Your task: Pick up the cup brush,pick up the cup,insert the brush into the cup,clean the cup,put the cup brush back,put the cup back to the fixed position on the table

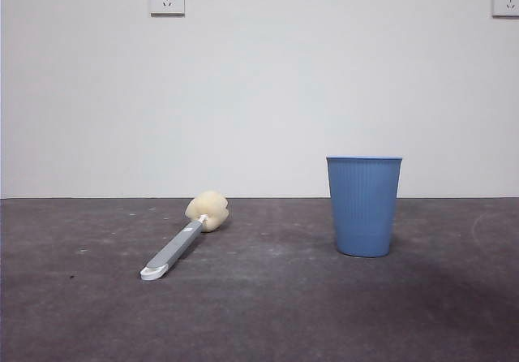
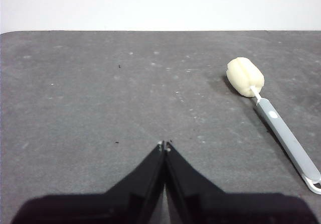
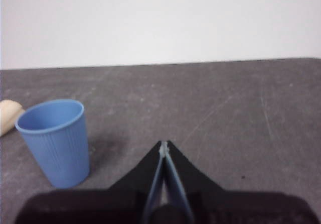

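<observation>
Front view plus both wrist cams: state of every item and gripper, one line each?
Grey-handled cup brush with cream sponge head: lying flat on the table, not held.
Light blue ribbed plastic cup: upright, open end up, not held, nothing visible inside.
Left gripper: shut, holding nothing, above bare dark grey table.
Right gripper: shut, holding nothing, apart from the cup.

Cup brush (image 1: 180, 241): grey handle, white tip, cream sponge head (head toward wall); lying flat, lower left of front view. Cup (image 1: 364, 206): light blue, ribbed, upright, right of centre, well apart. Table (image 1: 268, 313): dark grey, scuffed.
</observation>
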Controlling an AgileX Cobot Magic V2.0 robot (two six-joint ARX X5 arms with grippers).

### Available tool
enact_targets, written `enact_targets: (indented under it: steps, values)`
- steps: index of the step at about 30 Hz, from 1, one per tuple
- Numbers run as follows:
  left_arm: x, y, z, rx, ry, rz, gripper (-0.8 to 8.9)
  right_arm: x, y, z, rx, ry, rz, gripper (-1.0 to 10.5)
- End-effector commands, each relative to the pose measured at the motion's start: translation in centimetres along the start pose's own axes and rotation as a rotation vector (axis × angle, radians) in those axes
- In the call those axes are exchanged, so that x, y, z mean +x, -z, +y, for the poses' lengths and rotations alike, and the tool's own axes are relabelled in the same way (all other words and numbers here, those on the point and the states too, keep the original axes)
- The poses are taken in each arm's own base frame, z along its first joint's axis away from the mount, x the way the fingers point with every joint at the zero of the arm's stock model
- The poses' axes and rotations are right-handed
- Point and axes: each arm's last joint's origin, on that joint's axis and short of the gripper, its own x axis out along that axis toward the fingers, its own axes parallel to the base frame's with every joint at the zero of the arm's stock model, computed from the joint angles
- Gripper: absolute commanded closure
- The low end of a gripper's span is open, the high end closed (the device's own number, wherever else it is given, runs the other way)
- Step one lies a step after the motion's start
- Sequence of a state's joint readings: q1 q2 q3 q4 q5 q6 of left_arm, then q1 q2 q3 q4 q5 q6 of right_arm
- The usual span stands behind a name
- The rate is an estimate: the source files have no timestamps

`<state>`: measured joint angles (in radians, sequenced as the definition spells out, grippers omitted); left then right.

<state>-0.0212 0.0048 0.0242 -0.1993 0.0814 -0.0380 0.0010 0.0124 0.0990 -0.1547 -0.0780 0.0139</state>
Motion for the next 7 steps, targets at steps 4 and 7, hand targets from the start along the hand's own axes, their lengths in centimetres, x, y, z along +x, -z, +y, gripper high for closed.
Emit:
enact_targets:
  steps: [4, 7]
  values:
    - [0.1, 0.4, 0.1, -0.008, -0.005, 0.012, 8.16, 0.5, 1.9, 0.0, 0.018, -0.005, 0.036, 9.5]
    - [0.1, 0.4, 0.1, -0.008, -0.005, 0.012, 8.16, 0.7, 2.8, 0.1, 0.037, -0.015, 0.062, 9.5]
